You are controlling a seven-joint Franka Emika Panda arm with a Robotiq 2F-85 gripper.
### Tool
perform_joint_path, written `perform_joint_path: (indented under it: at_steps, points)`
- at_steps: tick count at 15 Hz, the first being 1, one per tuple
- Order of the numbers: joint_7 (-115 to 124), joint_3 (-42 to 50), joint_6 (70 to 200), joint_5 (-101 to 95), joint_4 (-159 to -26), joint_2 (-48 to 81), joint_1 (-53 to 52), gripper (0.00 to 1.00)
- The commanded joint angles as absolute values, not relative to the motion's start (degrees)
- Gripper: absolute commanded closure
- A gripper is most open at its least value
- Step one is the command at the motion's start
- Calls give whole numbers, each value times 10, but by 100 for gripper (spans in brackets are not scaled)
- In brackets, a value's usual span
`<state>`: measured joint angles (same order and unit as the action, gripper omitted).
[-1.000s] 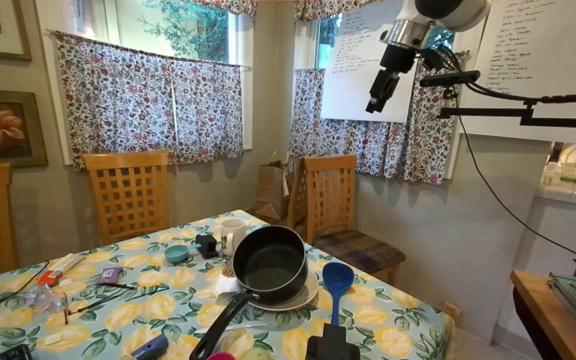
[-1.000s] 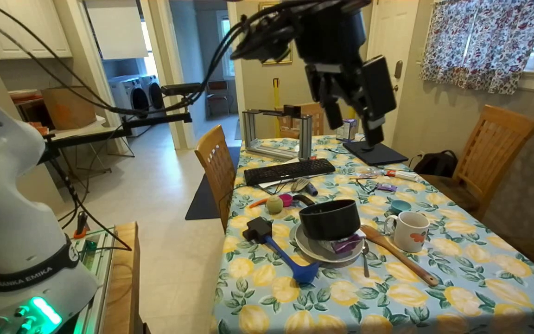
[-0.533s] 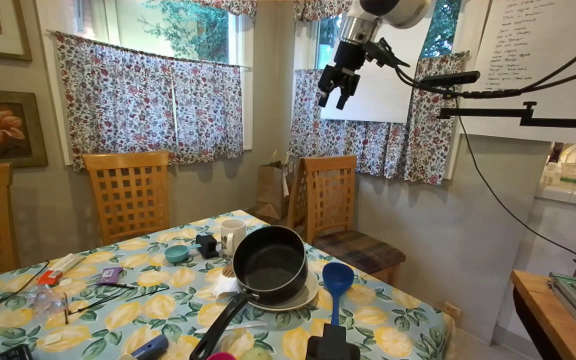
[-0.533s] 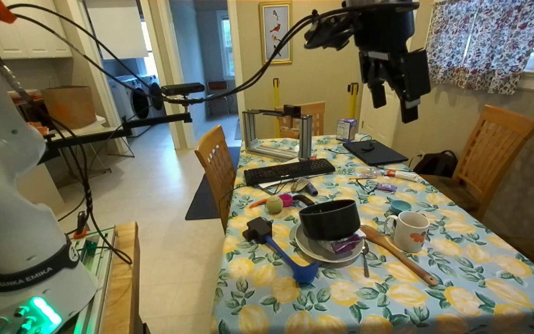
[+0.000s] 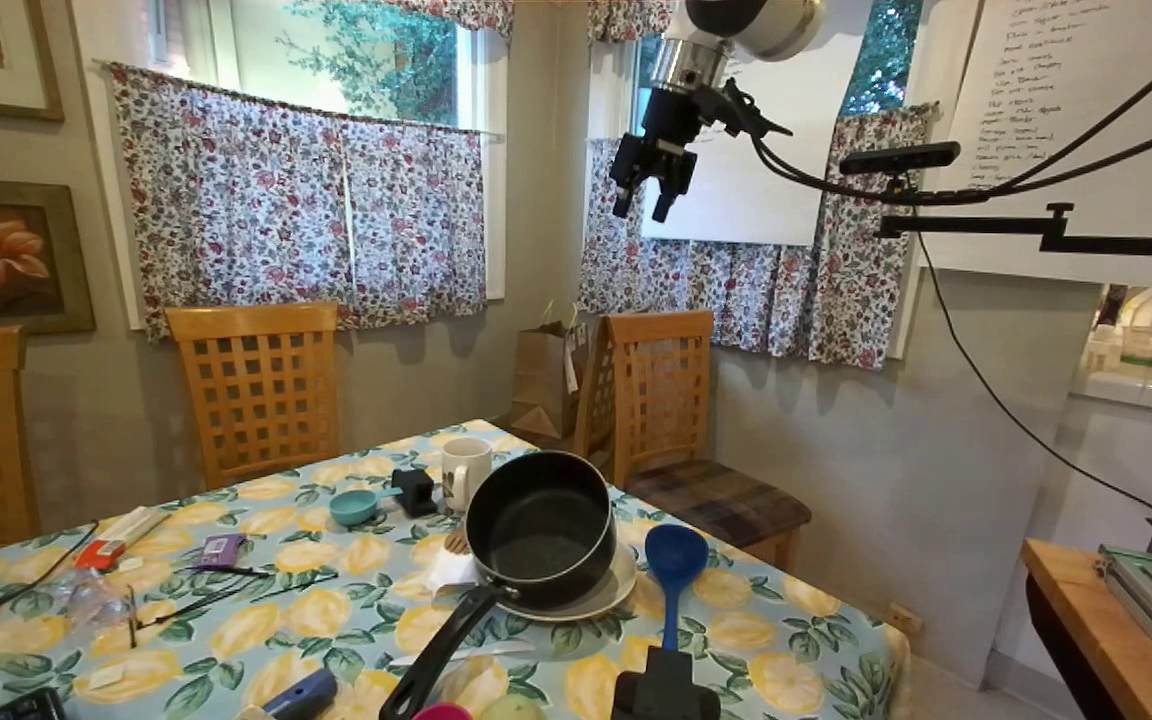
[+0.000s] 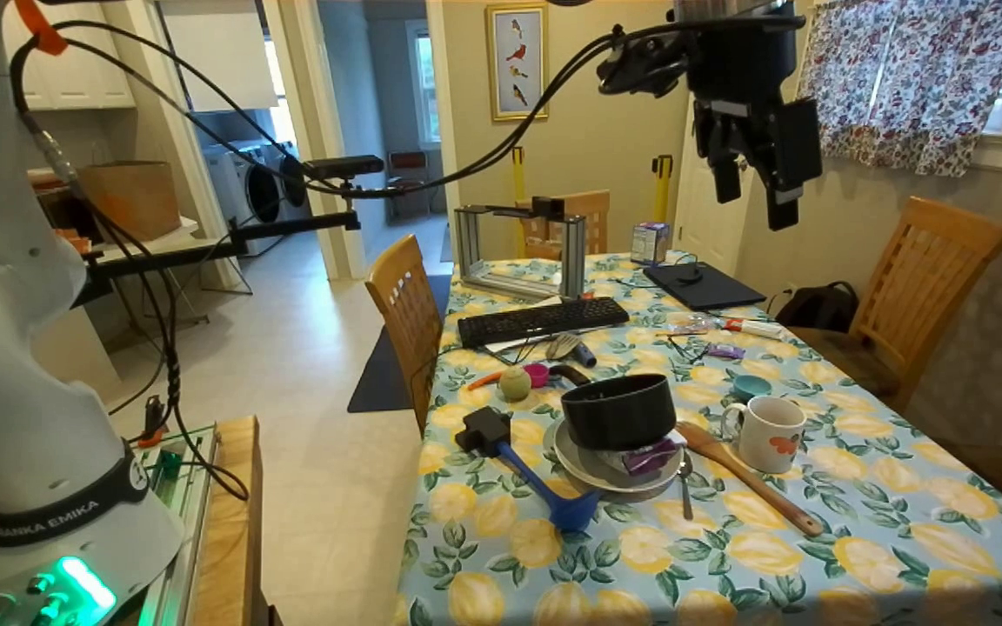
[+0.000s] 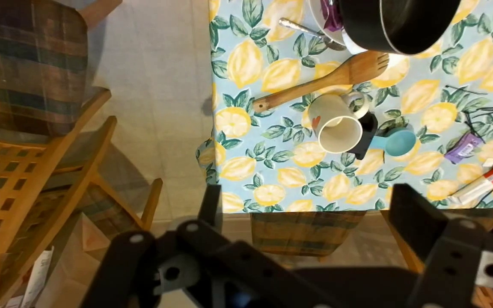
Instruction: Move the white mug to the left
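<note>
Well above the level of the lemon-print tablecloth [image 6: 892, 513], we see the gripper [image 5: 641, 214], its jaws spread apart. Down on that tablecloth, we find the white mug [image 6: 772, 433] upright, between the wooden spatula [image 7: 332, 79] and the turquoise measuring cup [image 7: 400, 142].

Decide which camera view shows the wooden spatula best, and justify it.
The wrist view: from above, it shows the wooden spatula end to end, slotted head to pierced handle. An exterior view shows the spatula slantwise; in an exterior view, only its head tip peeks past the black pan.
</note>
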<state>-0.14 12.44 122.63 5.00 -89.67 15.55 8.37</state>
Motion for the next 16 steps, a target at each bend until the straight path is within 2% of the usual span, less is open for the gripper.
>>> perform_joint_path:
  at_steps: [1,9,16]
  points:
    - [27,109,1211,75,-871,175,101,0]
    - [288,118,1184,65,-648,365,91,0]
    - [360,112,1061,43,-477,513,74,0]
